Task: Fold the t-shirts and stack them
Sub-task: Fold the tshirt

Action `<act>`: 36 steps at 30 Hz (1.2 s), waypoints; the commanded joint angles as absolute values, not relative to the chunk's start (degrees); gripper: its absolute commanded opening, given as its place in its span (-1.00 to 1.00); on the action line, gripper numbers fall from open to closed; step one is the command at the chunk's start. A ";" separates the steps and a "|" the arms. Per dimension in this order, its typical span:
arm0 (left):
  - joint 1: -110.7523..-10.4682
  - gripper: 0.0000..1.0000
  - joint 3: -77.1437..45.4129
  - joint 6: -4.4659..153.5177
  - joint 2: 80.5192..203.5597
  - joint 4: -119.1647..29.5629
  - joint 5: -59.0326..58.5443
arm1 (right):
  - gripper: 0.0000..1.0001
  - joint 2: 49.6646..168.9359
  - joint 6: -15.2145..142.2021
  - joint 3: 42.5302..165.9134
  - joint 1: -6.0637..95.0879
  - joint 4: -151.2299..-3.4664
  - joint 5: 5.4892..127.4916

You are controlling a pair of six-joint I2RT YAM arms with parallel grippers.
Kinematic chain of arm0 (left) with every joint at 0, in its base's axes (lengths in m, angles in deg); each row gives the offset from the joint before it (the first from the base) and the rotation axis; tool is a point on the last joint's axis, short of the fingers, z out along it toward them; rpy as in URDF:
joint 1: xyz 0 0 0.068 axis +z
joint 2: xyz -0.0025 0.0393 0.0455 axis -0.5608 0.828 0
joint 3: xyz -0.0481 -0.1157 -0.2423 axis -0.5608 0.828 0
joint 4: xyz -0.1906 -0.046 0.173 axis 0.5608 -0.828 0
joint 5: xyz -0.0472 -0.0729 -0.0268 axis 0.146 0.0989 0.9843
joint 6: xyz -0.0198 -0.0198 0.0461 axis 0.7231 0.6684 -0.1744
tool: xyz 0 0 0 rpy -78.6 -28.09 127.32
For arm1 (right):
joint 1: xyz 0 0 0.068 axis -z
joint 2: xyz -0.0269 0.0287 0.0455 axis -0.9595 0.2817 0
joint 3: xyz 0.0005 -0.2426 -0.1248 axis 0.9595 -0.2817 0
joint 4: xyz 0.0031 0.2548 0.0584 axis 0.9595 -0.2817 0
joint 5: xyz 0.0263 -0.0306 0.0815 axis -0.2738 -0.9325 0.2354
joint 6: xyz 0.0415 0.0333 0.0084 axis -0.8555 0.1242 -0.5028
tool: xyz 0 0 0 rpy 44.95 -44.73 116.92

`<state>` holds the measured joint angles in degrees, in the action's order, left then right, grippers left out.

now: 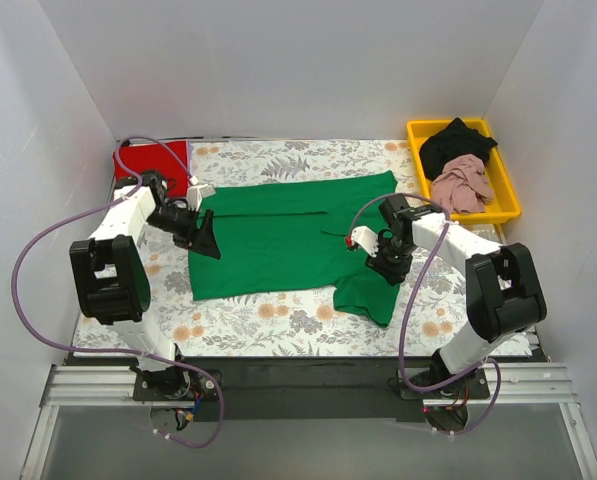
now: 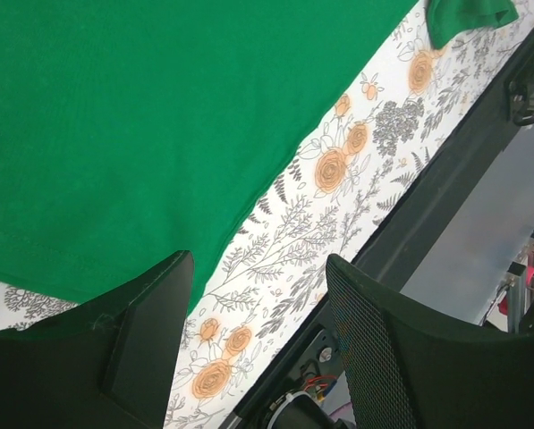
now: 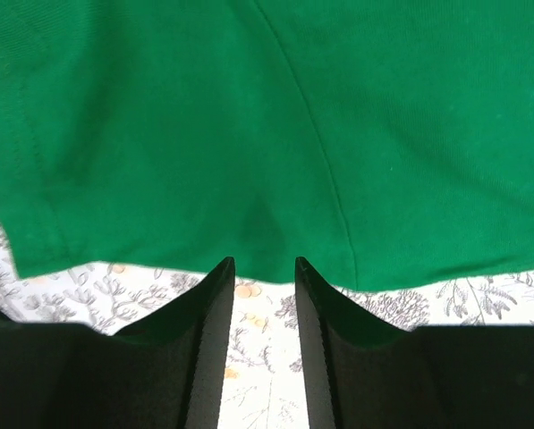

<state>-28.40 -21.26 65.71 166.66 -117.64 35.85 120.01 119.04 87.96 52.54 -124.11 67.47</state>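
A bright green t-shirt lies spread flat on the floral cloth in the middle of the table. My left gripper is at its left edge, partly open and empty. In the left wrist view one finger overlaps the edge of the green t-shirt. My right gripper is over the shirt's right side near the sleeve. In the right wrist view it is open by a narrow gap and empty, tips at the hem of the green t-shirt. A red t-shirt lies folded at the back left.
A yellow tray at the back right holds a crumpled black t-shirt and a dusty pink t-shirt. The floral cloth covers the table. White walls close in the left, back and right. A black rail runs along the near edge.
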 commanded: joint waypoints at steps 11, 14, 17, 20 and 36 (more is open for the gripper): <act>-27.43 0.11 -13.40 55.94 160.77 -113.35 31.14 | -0.75 121.82 121.11 80.80 52.55 -116.83 64.30; -27.43 0.06 -9.98 45.66 159.54 -114.92 28.42 | -0.97 120.68 120.41 79.74 52.28 -117.18 64.74; -27.43 0.00 -6.82 34.41 157.96 -115.46 25.78 | -0.97 119.80 119.62 79.21 52.02 -117.71 65.18; -27.52 -0.02 -4.00 26.16 154.36 -114.93 25.07 | -0.97 119.01 119.18 79.21 52.02 -117.97 65.44; -28.57 -0.09 5.94 23.40 150.75 -103.16 21.03 | -0.97 119.19 117.77 81.32 52.10 -119.56 65.53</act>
